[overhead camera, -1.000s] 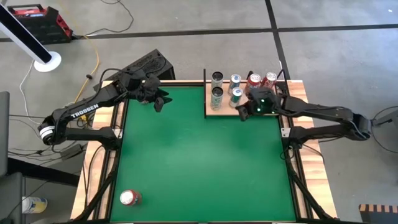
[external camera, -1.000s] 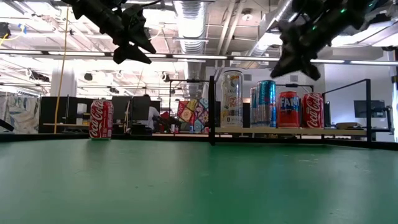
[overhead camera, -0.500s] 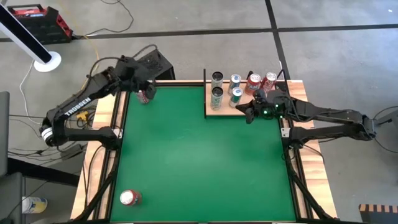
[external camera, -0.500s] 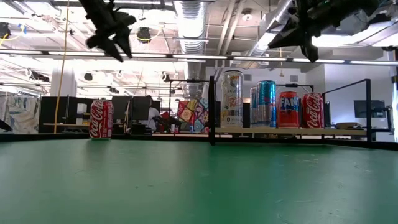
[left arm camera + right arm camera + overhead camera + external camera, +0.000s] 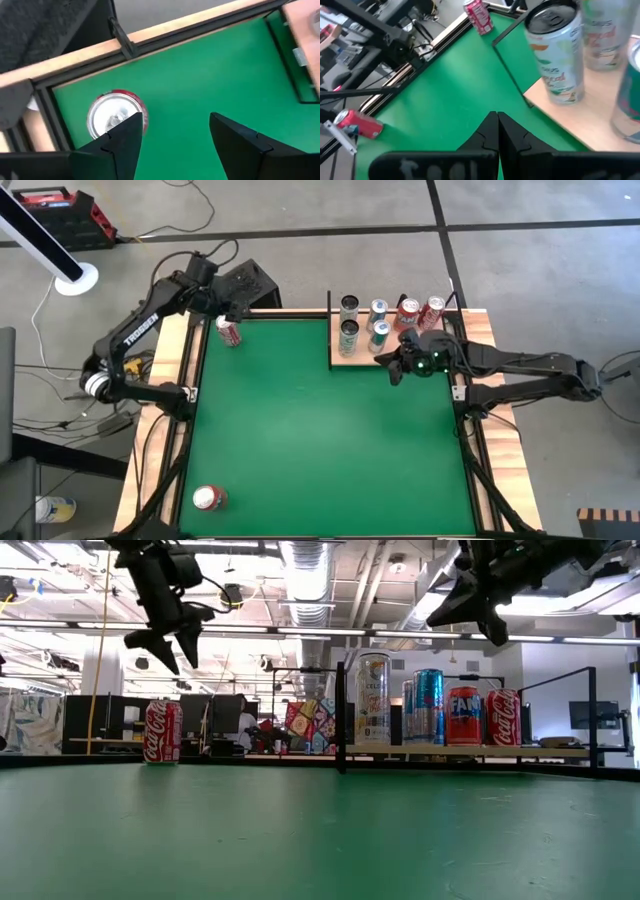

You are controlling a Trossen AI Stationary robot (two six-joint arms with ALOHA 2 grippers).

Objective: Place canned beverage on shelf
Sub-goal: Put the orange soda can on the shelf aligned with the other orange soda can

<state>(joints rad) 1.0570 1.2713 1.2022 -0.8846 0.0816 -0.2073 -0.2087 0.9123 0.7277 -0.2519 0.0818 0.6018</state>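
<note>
A red cola can stands upright on its base at the far left corner of the green surface; it also shows in the low view and in the left wrist view. My left gripper hangs open above it, pointing down and touching nothing. The pale wooden shelf with black rods stands at the far right and carries several upright cans. My right gripper is shut and empty, above the green surface just off the shelf's near edge.
A second red can stands upright near the near left corner and also shows in the right wrist view. A black box sits beyond the far left rim. The middle of the green surface is bare.
My left gripper has drawn back from over the green surface toward the far left corner and tipped down, so it now hangs over the standing red can. My right gripper has risen a little beside the shelf. The cans have stayed where they were.
</note>
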